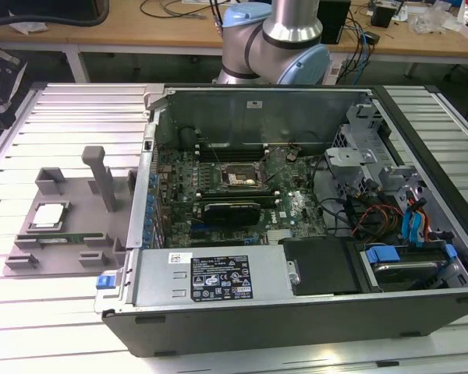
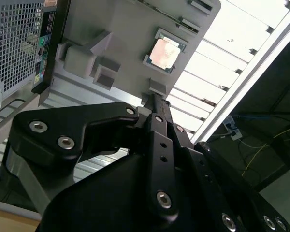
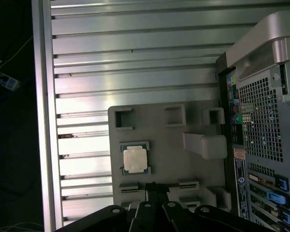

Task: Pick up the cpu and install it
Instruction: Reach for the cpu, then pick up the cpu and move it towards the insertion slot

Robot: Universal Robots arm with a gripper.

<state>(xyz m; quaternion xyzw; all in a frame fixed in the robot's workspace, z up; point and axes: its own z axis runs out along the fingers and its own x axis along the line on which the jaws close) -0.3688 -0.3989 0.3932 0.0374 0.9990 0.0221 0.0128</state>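
the cpu (image 1: 48, 216) lies flat in its pocket on a grey holder plate (image 1: 82, 206); the plate rests on the slatted desk (image 1: 70, 117), at the exterior view's left of the open computer case (image 1: 218, 327); the tool (image 3: 152, 186), tips together and empty, hangs near the plate's edge, apart from the cpu

Shows, in the second wrist view, the black gripper (image 2: 153, 99) up close, fingers pressed together with nothing between them, tips lined up with the edge of a grey tray (image 2: 121, 29). Shows the cpu (image 2: 164, 52) lying flat in a square frame on that tray, apart from the tips, its metal top glaring. Shows a computer case (image 2: 19, 43) with a mesh grille beside the tray, a ribbed metal table (image 2: 222, 53) beneath, and cables (image 2: 251, 140) beyond the table's edge.
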